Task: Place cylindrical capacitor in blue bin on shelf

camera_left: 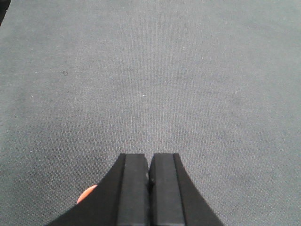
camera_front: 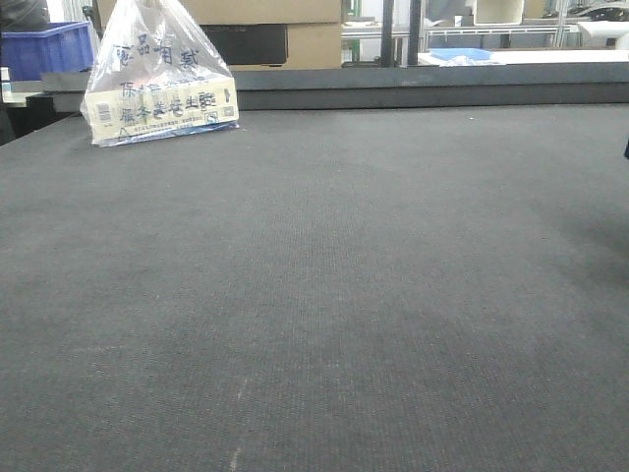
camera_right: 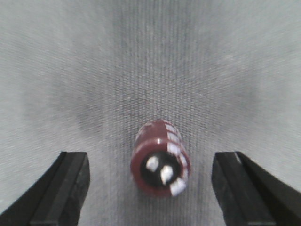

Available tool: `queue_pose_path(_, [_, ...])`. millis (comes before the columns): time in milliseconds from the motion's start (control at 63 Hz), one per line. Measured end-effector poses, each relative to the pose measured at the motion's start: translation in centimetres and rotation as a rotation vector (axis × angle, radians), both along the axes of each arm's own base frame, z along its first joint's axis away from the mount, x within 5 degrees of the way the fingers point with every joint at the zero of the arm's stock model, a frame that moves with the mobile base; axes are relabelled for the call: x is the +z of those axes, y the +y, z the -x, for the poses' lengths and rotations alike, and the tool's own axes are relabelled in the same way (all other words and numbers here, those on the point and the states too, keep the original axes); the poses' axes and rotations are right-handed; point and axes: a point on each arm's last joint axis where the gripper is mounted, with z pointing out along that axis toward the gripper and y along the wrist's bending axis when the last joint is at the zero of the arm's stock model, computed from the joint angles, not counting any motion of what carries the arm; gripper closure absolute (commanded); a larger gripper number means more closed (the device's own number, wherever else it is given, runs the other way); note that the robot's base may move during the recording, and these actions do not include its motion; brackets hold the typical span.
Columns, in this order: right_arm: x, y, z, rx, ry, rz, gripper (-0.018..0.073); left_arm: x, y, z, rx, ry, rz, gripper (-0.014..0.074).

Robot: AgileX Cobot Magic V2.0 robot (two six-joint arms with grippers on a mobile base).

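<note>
Close evenly on the capacitor (camera_right: 160, 162) across its round sides, low enough that it cannot tip over, I judge. The left gripper (camera_left: 149, 160) hovers over the mat (camera_left: 141, 70), jaws together, empty. The right gripper (camera_right: 152, 162) straddles the capacitor, jaws apart at 8 and 4 o'clock. The capacitor stands upright at 6, touching neither.

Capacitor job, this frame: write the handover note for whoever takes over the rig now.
Left gripper: shut, empty, over the mat, an orange round thing by its fingers.
Right gripper: open, fingers on either side of the capacitor, not touching it.
Capacitor: standing on the mat, terminal end toward the right wrist camera; not visible in the front view.
Blue bin: one shows far left behind the mat; I cannot tell whether it is the target.
Done: right gripper lined up on the capacitor.
Left: close, lift, carry to the bin, release.
</note>
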Motion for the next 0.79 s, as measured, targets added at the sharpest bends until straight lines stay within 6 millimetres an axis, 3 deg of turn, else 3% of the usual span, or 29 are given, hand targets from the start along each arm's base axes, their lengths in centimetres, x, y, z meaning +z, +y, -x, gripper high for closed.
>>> queue_pose_path(159, [-0.13, 0.00, -0.28, -0.002, -0.018, 0.000, 0.0141, 0.00, 0.00, 0.00, 0.000, 0.000, 0.000, 0.0707])
queue_pose_path(619, [-0.89, -0.13, -0.65, 0.007, -0.007, 0.019, 0.0365, -0.12, 0.00, 0.10, 0.000, 0.017, 0.001, 0.0707])
queue_pose_path(698, [-0.90, -0.15, -0.63, 0.009, -0.005, 0.022, 0.0454, -0.12, 0.00, 0.10, 0.000, 0.017, 0.001, 0.0707])
queue_pose_path(793, [-0.89, -0.17, -0.63, 0.010, -0.004, 0.025, 0.0637, -0.13, -0.01, 0.11, 0.000, 0.019, 0.001, 0.0707])
